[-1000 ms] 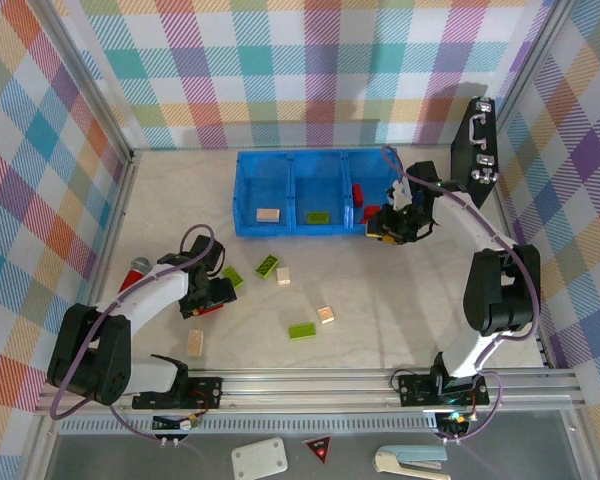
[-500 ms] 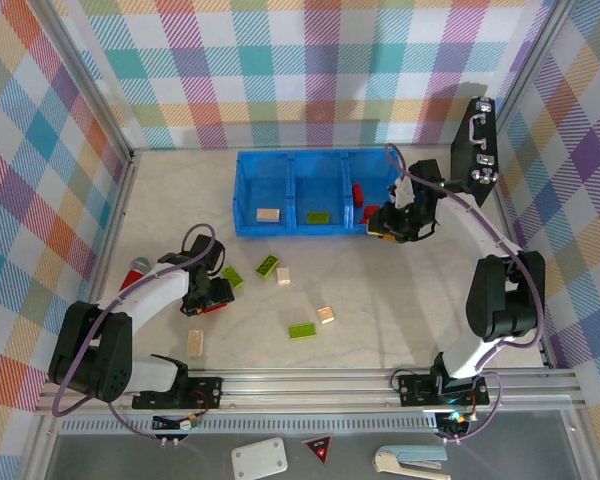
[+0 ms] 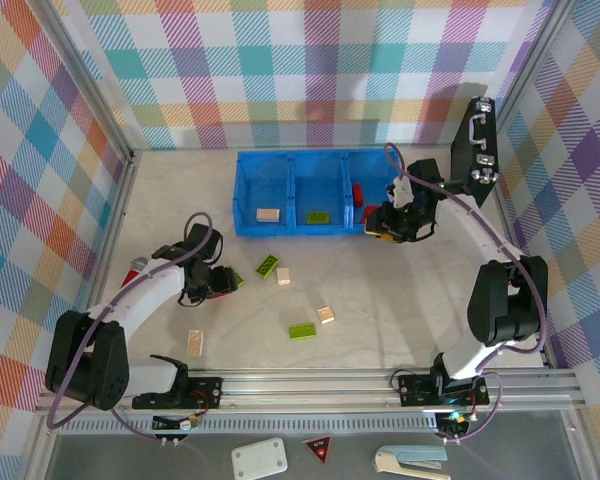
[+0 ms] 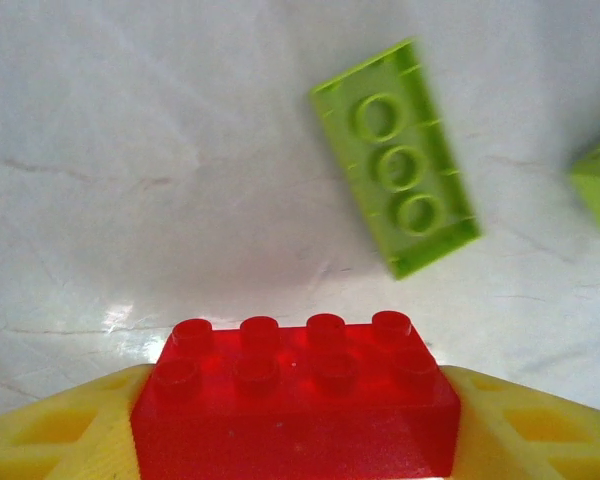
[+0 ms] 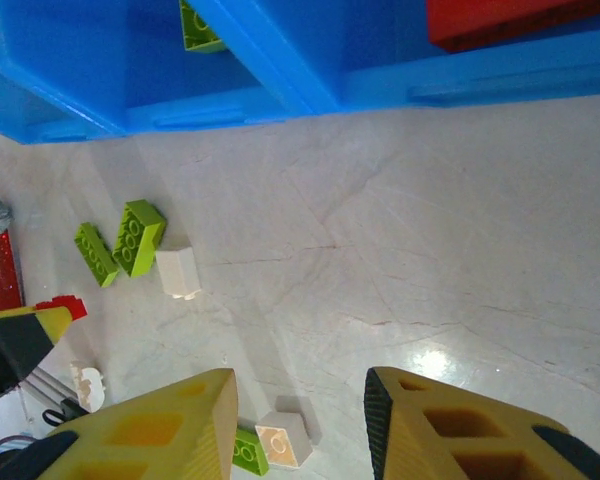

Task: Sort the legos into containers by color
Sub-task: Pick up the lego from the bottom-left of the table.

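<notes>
Top external view is showing a pale marbled table (image 3: 410,300) spreading across the plaid-walled cell. The blue tray (image 3: 292,195) is lying toward the far side, its three compartments running left to right. A black case (image 3: 477,140) is standing against the right wall, beyond the tray's right end.

The right gripper (image 3: 385,222) is hanging just in front of the tray's right compartment. In the right wrist view its yellow fingers (image 5: 170,420) are standing a narrow way apart, with bare table showing in the gap. The left gripper (image 3: 218,283) is hovering over the left part of the table, well apart from the tray. In the left wrist view its fingers (image 4: 50,430) are pressing on both ends of a red brick (image 4: 295,395), studs facing up. A red stick (image 3: 135,268) with a grey tip is lying just left of that arm.

Inside the tray, a tan lego (image 3: 268,214) is sitting in the left compartment, a green lego (image 3: 317,217) in the middle one and red legos (image 3: 358,193) in the right one; how many red ones I cannot tell.

Loose on the table, a first green brick (image 3: 235,278) is lying just beside the left gripper. A second green brick (image 3: 267,265) is lying just beside a small tan brick (image 3: 283,275). Nearer the arms, a third green brick (image 3: 302,330) is lying near another tan brick (image 3: 326,314). A last tan brick (image 3: 194,342) is resting by the near edge.
</notes>
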`<action>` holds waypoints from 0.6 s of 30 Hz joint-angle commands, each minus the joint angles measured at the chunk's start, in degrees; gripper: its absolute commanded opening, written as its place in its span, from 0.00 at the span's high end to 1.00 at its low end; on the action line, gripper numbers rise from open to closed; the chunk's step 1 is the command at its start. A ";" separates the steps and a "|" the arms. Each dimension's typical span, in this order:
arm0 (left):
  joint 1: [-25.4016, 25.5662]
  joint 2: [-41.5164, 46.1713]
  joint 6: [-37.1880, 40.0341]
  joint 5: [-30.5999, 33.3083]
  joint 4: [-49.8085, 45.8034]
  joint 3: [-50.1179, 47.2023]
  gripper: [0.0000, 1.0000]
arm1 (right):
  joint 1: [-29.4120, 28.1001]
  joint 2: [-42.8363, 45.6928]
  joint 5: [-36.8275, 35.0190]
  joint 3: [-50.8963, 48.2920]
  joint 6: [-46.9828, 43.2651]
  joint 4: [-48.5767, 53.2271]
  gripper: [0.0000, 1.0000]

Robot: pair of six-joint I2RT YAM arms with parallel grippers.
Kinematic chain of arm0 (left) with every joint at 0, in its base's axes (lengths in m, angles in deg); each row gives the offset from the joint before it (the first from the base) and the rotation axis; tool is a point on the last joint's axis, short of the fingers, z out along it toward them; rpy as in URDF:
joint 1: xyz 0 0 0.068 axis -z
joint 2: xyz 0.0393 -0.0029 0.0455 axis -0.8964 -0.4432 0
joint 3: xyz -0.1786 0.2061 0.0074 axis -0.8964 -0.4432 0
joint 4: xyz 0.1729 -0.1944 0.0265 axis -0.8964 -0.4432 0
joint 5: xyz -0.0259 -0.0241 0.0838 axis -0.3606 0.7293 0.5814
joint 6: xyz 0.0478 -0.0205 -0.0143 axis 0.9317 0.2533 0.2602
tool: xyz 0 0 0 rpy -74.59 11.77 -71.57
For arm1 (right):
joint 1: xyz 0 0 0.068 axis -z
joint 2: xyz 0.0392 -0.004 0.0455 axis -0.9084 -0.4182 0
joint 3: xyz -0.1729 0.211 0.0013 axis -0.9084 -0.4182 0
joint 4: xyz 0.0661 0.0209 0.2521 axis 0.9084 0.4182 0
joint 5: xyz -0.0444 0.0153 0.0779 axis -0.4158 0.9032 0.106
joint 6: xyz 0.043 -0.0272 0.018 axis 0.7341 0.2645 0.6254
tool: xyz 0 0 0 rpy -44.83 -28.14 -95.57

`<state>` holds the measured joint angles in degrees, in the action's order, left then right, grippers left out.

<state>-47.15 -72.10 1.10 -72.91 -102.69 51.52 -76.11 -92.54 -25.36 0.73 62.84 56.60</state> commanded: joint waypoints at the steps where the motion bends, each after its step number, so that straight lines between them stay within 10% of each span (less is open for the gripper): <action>1: 0.88 1.06 5.52 -3.42 -2.65 4.47 0.40 | -0.92 2.35 3.03 -0.43 1.09 1.47 0.60; 18: 13.67 -7.28 25.99 -17.07 -3.61 19.30 0.41 | -6.68 3.16 17.91 -3.95 6.60 -2.91 0.58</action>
<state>-35.35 -79.09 20.68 -85.26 -104.30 67.98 -81.92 -91.07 -12.24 -2.00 67.83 55.01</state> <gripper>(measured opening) 0.622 0.414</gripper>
